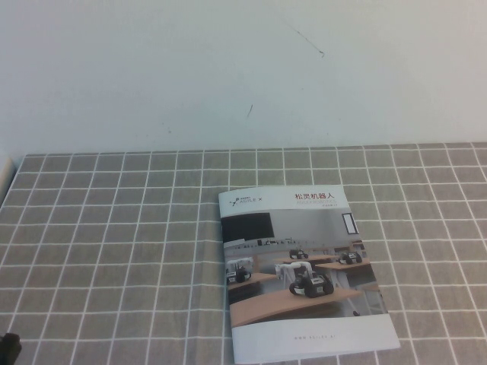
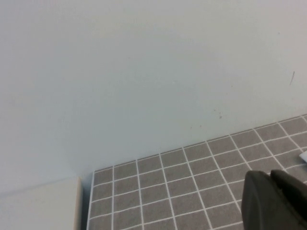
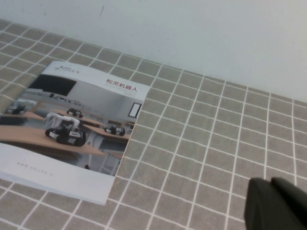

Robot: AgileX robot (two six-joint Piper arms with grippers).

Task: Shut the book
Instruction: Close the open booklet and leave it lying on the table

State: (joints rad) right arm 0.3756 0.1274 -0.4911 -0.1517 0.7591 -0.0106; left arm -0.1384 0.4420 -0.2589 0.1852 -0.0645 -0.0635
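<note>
The book (image 1: 304, 270) lies shut and flat on the grey checked tablecloth (image 1: 114, 251), right of centre, cover up, showing a photo of robots on desks. It also fills the left side of the right wrist view (image 3: 72, 129), and one pale corner of it (image 2: 303, 155) shows in the left wrist view. My left gripper (image 2: 270, 176) is shut on nothing, off to the book's left; a dark bit of that arm (image 1: 7, 346) sits at the table's front left corner. My right gripper (image 3: 272, 182) is shut on nothing too, well to the book's right, out of the high view.
A plain white wall (image 1: 243, 68) rises directly behind the table's far edge. A pale box-like edge (image 2: 38, 203) stands at the table's far left corner. Bare checked cloth surrounds the book on the left and right.
</note>
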